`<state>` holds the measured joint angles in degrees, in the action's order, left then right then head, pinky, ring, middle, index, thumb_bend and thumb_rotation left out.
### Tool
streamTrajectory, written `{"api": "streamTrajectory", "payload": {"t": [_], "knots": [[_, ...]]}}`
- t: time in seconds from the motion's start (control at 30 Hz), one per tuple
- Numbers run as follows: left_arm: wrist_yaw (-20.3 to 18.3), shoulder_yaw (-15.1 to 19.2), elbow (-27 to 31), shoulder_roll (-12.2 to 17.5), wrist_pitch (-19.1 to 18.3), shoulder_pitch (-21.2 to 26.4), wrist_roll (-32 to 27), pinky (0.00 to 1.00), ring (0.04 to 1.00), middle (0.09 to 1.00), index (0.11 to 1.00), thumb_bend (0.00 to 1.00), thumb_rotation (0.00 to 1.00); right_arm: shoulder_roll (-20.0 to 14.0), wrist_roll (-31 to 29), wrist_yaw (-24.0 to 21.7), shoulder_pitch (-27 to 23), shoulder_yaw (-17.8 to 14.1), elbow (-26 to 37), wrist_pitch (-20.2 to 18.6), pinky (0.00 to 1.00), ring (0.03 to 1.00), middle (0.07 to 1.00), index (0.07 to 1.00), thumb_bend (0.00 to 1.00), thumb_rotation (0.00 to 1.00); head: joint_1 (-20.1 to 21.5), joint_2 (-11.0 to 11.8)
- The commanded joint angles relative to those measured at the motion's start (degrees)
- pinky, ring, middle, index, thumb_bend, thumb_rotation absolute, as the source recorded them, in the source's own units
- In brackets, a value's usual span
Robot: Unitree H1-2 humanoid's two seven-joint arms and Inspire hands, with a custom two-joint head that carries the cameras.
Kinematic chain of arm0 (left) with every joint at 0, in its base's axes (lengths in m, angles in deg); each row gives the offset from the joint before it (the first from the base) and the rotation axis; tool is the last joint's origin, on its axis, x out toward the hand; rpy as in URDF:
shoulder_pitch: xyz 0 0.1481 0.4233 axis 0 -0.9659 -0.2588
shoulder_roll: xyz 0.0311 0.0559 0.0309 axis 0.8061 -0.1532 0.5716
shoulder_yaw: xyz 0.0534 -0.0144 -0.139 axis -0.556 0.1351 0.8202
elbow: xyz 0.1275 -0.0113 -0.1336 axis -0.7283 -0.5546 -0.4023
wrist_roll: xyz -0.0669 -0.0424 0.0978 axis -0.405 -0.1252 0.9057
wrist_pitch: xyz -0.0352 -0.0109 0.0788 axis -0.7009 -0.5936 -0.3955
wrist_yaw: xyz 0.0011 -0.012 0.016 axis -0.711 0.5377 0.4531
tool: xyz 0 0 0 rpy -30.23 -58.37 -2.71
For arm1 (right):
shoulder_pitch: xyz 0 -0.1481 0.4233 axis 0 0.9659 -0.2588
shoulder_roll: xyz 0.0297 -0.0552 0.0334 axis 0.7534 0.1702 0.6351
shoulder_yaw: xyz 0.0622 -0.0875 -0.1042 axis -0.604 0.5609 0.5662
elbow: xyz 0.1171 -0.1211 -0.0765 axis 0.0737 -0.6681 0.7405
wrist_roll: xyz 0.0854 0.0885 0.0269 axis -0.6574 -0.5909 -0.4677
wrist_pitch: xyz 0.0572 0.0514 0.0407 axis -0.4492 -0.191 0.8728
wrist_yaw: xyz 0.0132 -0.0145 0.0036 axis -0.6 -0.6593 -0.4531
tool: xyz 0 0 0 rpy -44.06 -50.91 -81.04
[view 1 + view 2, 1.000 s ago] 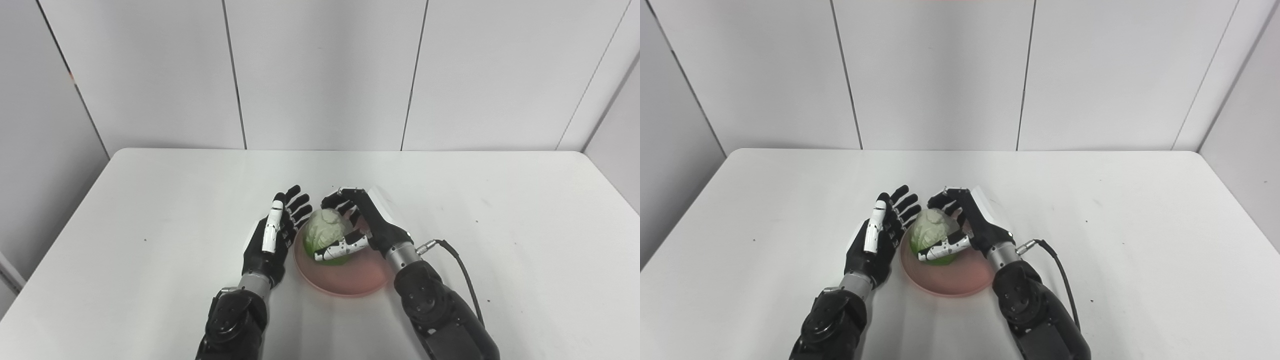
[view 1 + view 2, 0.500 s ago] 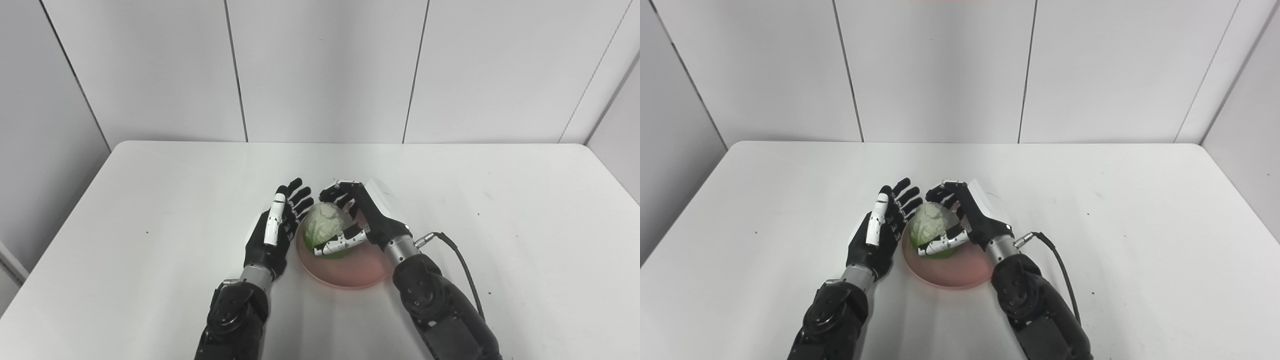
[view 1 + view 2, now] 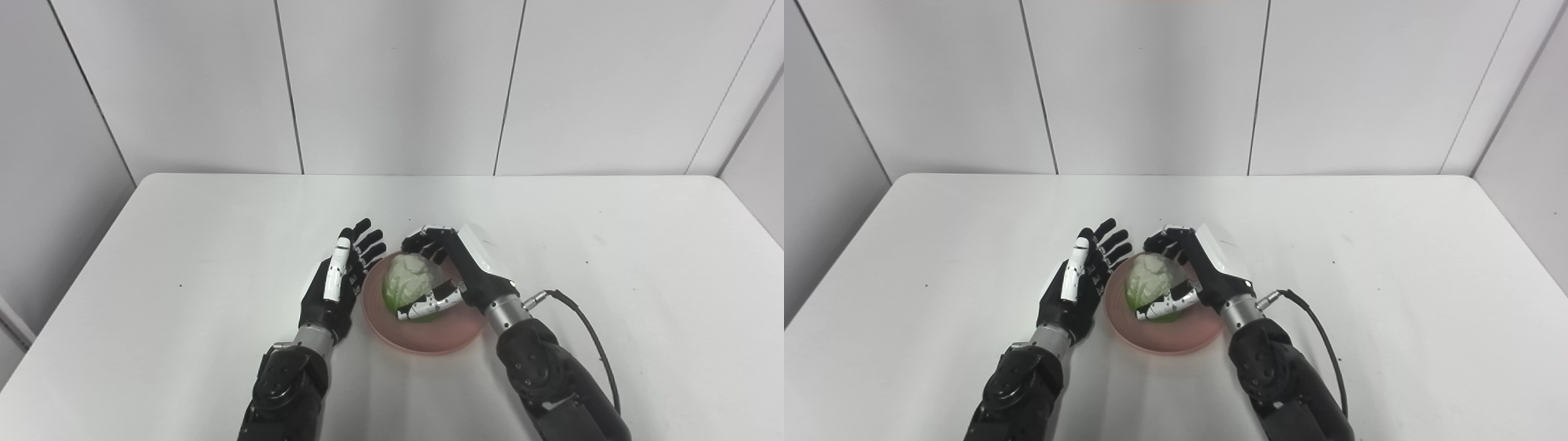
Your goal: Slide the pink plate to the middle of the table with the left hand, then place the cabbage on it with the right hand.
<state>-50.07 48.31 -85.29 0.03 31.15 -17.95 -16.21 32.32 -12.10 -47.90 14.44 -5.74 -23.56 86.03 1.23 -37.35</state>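
Left eye view, left to right: our left hand (image 3: 335,288), fingers spread and empty, beside the pink plate (image 3: 429,334); plate midway between side edges, nearer the front edge; cabbage (image 3: 407,286) on it, our right hand (image 3: 456,278) curled around it. Risk: round cabbage rolling off upon release.

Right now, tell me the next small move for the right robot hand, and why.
Probably open the right robot hand and lift it clear. The pale green cabbage already sits over the round pink plate, with fingers wrapped around it, while the left robot hand waits open beside the plate's rim.
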Motion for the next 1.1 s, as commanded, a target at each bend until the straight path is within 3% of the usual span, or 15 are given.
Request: {"api": "streamTrajectory", "payload": {"t": [0.0, 0.27, 0.5, 0.67, 0.77, 0.83, 0.87, 0.9, 1.07], "knots": [[0.1, 0.1, -0.8, -0.2, -0.5, 0.1, -0.1, 0.87, 0.872, 0.877, 0.870, 0.44, 1.00, -0.2, -0.1, 0.1, -1.8, -0.9, 3.3, 0.6, 0.67, 0.733, 0.763, 0.818, 0.85, 0.35, 0.1, 0.1], [0.2, 0.3, -0.5, -0.1, -1.0, 0.0, -0.1, 0.85, 0.860, 0.866, 0.857, 0.44, 1.00, -1.1, -1.5, -1.7, -1.7, -2.2, 6.7, 0.7, 0.84, 0.934, 0.987, 0.996, 1.00, 0.62, 0.5, 0.2], [-0.1, 0.3, -0.6, 0.1, -0.7, -0.1, 0.0, 0.85, 0.863, 0.870, 0.861, 0.44, 1.00, -0.9, -2.7, -2.8, -1.3, -3.3, 7.9, 1.1, 0.83, 0.949, 1.000, 1.000, 1.00, 0.68, 0.6, 0.3], [-1.0, -0.1, -0.6, 0.9, -0.4, -0.2, 0.5, 0.87, 0.878, 0.887, 0.885, 0.44, 1.00, 1.3, -4.4, 3.4, 1.0, -6.7, 7.7, 5.3, 0.87, 0.947, 0.984, 1.000, 1.00, 0.74, 1.2, 0.4], [-0.9, -0.3, -0.2, 1.2, -0.7, -0.4, 1.0, 0.89, 0.884, 0.893, 0.896, 0.45, 1.00, 2.0, -5.0, 5.2, 2.4, -8.4, 8.3, 5.4, 0.89, 0.948, 0.973, 1.000, 1.00, 0.82, 1.3, 0.4], [-0.4, -0.3, 0.4, 1.1, -1.1, -0.6, 1.3, 0.90, 0.881, 0.888, 0.892, 0.45, 1.00, 2.0, -6.9, 4.7, 3.7, -9.9, 9.2, 3.8, 0.89, 0.942, 0.963, 0.991, 0.94, 0.93, 1.3, 0.3], [-0.2, -0.2, 0.7, 1.0, -1.3, -0.7, 1.4, 0.92, 0.875, 0.883, 0.887, 0.46, 1.00, 2.0, -8.2, 4.2, 4.4, -10.6, 9.7, 2.9, 0.90, 0.944, 0.955, 0.973, 0.86, 0.98, 1.3, 0.3], [-0.2, -0.2, 1.1, 1.0, -1.3, -0.8, 1.5, 0.93, 0.875, 0.883, 0.887, 0.46, 1.00, 2.0, -10.7, 3.3, 5.2, -11.7, 10.0, 2.3, 0.92, 0.953, 0.955, 0.965, 0.79, 0.99, 1.3, 0.1], [0.2, -0.2, 2.5, 1.2, -1.4, -1.5, 2.4, 0.93, 0.876, 0.881, 0.884, 0.46, 1.00, 2.3, -18.5, 0.2, 7.7, -15.0, 10.4, -0.5, 0.97, 0.978, 0.972, 0.972, 0.70, 1.00, 1.8, -0.1]]}}
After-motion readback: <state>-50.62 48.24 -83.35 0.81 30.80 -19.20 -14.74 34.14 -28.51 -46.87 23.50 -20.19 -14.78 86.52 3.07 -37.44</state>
